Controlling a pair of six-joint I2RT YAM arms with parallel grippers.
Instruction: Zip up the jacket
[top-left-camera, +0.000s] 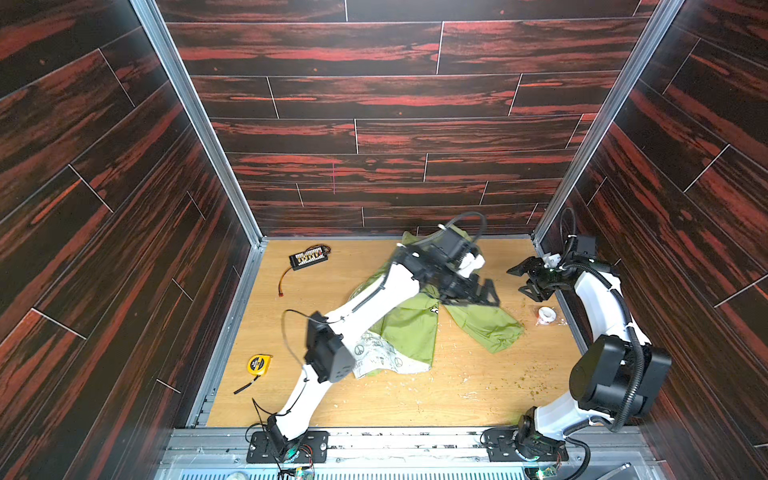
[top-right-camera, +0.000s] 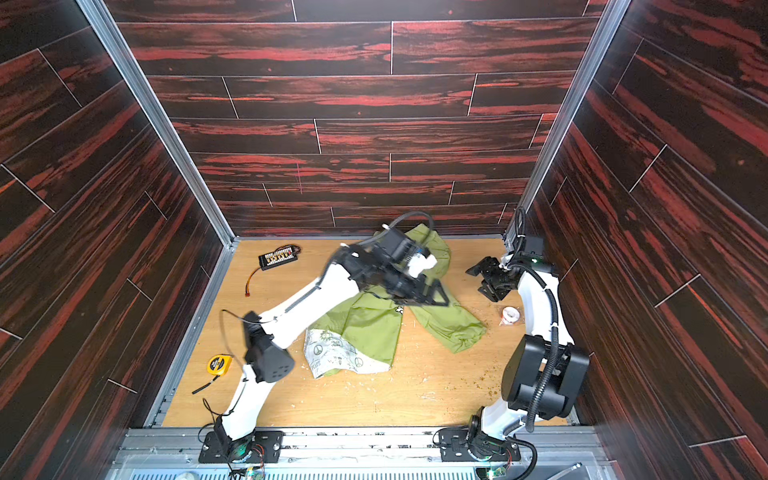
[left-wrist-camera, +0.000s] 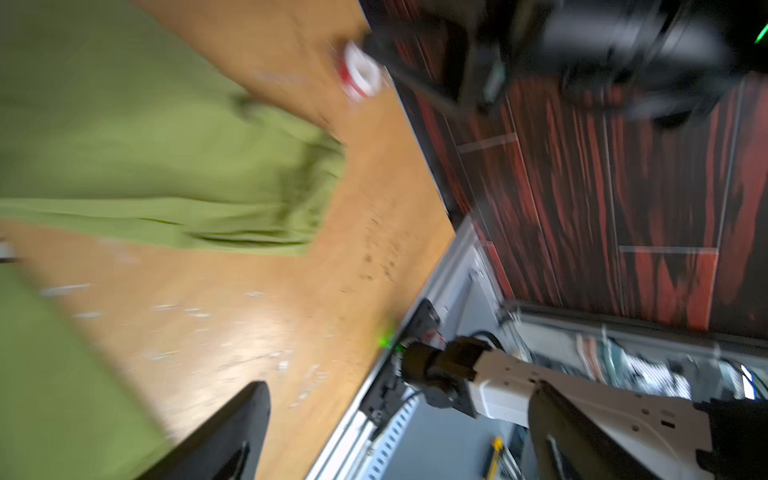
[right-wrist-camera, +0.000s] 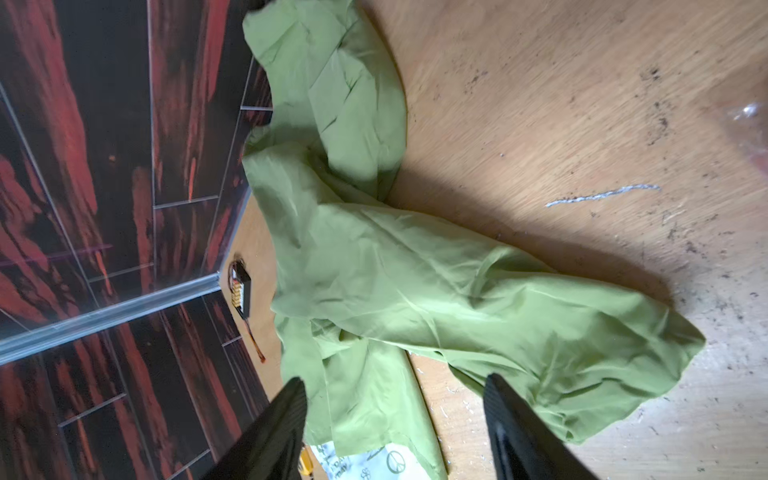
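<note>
In both top views a yellow tape measure lies at the lower left of the wooden table. A black circuit board with red wires lies at the table's upper left.

The left arm reaches from the bottom edge up and rightward across the middle. The jacket lies crumpled in the centre of the table, partly under that arm. One part is bunched toward the back wall and a sleeve runs to the lower right. Pale printed lining is turned out at its lower left edge, by the arm's elbow. I cannot tell how far the zipper is done up.

The left claw hangs over the jacket's middle. The blurred left wrist view shows its fingers spread wide apart with nothing between them.

Right of it, the right claw hangs near the right wall, clear of the jacket. In the right wrist view its jaws stand apart and empty, with the green sleeve beyond them.

A small white roll of tape sits on the table just below the right claw.
</note>
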